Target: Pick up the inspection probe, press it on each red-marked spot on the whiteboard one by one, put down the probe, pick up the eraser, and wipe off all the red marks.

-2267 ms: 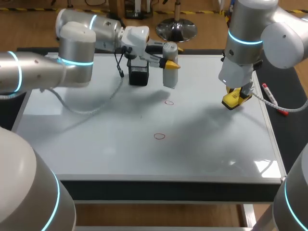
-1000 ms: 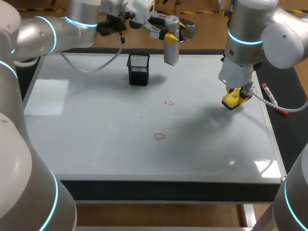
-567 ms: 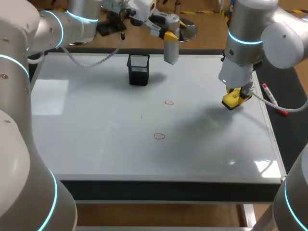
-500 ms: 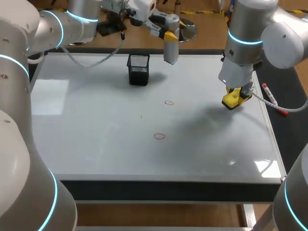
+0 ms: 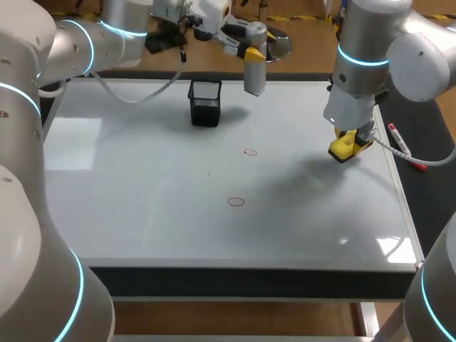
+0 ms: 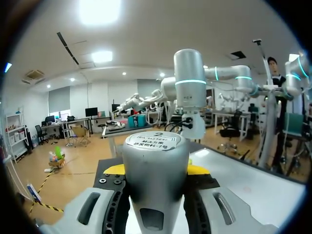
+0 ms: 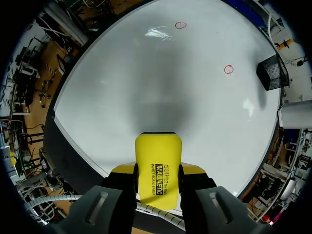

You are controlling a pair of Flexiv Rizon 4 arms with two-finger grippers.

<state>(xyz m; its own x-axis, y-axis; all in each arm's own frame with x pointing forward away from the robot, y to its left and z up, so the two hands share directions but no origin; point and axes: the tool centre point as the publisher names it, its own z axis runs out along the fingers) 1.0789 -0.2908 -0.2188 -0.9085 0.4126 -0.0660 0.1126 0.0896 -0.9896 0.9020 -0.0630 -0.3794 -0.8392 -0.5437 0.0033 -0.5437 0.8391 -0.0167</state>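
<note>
Glossy whiteboard (image 5: 142, 214) — smooth matt silver probe (image 6: 155, 180), black wire-mesh basket (image 5: 205, 103), shiny yellow plastic eraser (image 7: 158, 168).

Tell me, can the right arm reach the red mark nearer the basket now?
Probably yes. The right end effector holds the eraser above the whiteboard, and only bare board lies between it and that red mark; the probe hangs farther back.

Base of probe (image 6: 155, 170) past left wrist view's edge
</note>
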